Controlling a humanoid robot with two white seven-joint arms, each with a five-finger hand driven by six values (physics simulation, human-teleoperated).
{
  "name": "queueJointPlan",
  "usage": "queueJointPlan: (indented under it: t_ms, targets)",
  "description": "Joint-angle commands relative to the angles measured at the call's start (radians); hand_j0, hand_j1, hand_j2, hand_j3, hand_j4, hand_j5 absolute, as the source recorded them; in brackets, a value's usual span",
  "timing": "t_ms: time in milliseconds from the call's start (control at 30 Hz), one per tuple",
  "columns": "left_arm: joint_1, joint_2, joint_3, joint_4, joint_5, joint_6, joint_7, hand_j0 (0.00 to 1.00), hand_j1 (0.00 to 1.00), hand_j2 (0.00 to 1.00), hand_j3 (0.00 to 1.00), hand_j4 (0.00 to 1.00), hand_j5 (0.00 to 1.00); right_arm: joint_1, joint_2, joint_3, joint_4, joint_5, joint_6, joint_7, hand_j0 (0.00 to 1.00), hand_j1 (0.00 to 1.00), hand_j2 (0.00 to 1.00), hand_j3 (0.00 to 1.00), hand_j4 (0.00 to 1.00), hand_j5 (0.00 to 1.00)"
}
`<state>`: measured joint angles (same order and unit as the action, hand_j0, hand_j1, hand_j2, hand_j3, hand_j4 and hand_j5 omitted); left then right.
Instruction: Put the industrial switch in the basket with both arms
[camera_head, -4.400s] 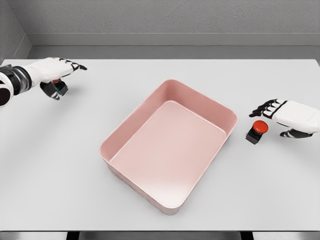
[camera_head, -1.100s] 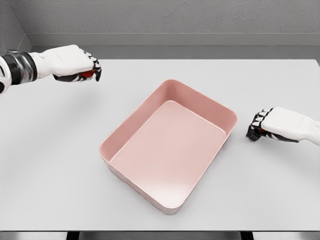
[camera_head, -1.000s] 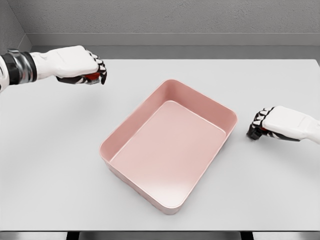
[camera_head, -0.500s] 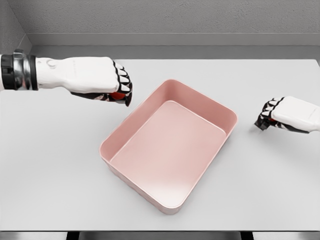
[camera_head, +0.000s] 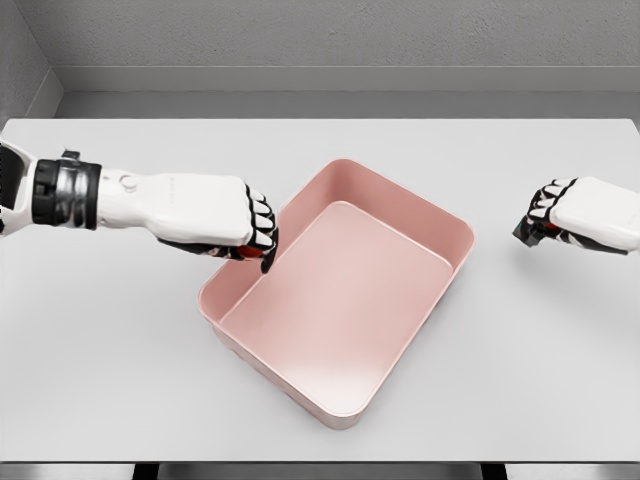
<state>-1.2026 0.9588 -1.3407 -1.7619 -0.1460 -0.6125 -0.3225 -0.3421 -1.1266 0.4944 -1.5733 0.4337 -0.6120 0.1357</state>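
Tabletop (camera_head: 120, 380), pale grey, runs wide from the left edge, with bare room in front of the left arm and along the near side. The left hand (camera_head: 215, 222) reaches in from the left, fingers curled tight into a fist; a sliver of red shows under its knuckles, so it appears clenched on an industrial switch (camera_head: 238, 252), though most of that switch is hidden. The fist hangs right at the pink basket's (camera_head: 228, 283) left rim, its fingertips over the upper-left wall. The basket sits turned at an angle in the middle of the table, its floor bare, its near corner close to the table's front edge. To its right a broad strip of open surface separates its right corner from the right hand (camera_head: 585, 215), which is closed around a second switch (camera_head: 531, 230); only a dark corner with a touch of red pokes out below the fingers. That hand stays well apart from the basket, close to the picture's right edge.
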Motion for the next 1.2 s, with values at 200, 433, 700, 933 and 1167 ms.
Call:
queueJointPlan:
  t_ms: [200, 433, 700, 933, 1167]
  targets:
    - [0.002, -0.074, -0.092, -0.001, 0.002, 0.002, -0.009, 0.5, 0.5, 0.5, 0.5, 0.5, 0.5, -0.002, -0.024, -0.02, -0.03, -0.033, 0.001, -0.001, 0.43, 0.43, 0.43, 0.43, 0.43, 0.43]
    - [0.0, -0.078, -0.121, -0.001, -0.006, 0.002, -0.009, 0.57, 0.57, 0.57, 0.57, 0.57, 0.57, 0.0, -0.056, -0.033, -0.082, -0.067, 0.001, -0.002, 0.42, 0.42, 0.42, 0.42, 0.42, 0.42]
    - [0.012, -0.086, -0.129, 0.001, -0.024, 0.002, -0.009, 0.74, 0.74, 0.74, 0.74, 0.74, 0.74, -0.008, -0.056, -0.034, -0.111, -0.075, 0.001, -0.002, 0.42, 0.42, 0.42, 0.42, 0.42, 0.42]
    - [0.005, -0.123, -0.127, -0.001, -0.023, 0.002, -0.009, 0.86, 0.86, 0.86, 0.86, 0.86, 0.86, -0.014, -0.044, -0.037, -0.132, -0.075, 0.001, -0.002, 0.41, 0.41, 0.41, 0.41, 0.41, 0.41]
    - [0.0, -0.123, -0.124, -0.001, -0.02, 0.002, -0.006, 0.97, 0.97, 0.97, 0.97, 0.97, 0.97, -0.025, -0.013, -0.037, -0.151, -0.075, 0.001, -0.002, 0.4, 0.4, 0.4, 0.4, 0.4, 0.4]
